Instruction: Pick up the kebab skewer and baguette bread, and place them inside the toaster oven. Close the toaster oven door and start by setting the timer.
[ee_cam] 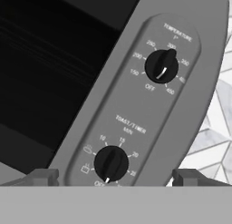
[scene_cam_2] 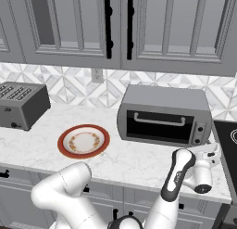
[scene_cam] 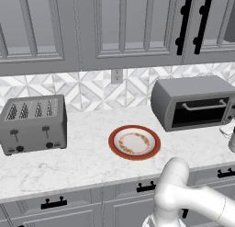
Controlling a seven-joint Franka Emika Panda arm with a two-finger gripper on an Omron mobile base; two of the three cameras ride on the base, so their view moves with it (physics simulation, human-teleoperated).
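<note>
- Worktop: white marble run beneath grey wall cabinets, carrying all items inspected.
- Toaster oven: grey box standing far right on the worktop, against the tiled wall. Its placement leaves the control strip at the right end of its face within the arm's reach.
- Toaster oven door: dark glass panel with silver bar handle, seen upright and closed in both base views. Kebab skewer and baguette bread are judged to be inside, since the plate is bare; the dark glass prevents confirmation.
- Four-slot toaster: far left, well apart from the work, not involved.
- Red-rimmed plate: near the middle of the worktop, left of the oven, nothing on it.
- Arm: rises from below the worktop edge, elbow bent, wrist reaching forward to the oven's right end; hand rolled, so the panel appears tilted in the hand view.
- End effector: fingers set wide apart, gripping nothing, straddling the timer dial.
- Temperature dial: upper knob of the panel.
- Timer dial: lower knob, pointer near off. Judgement: setting the timer is the remaining step; fingers must close on this knob and turn.
</note>
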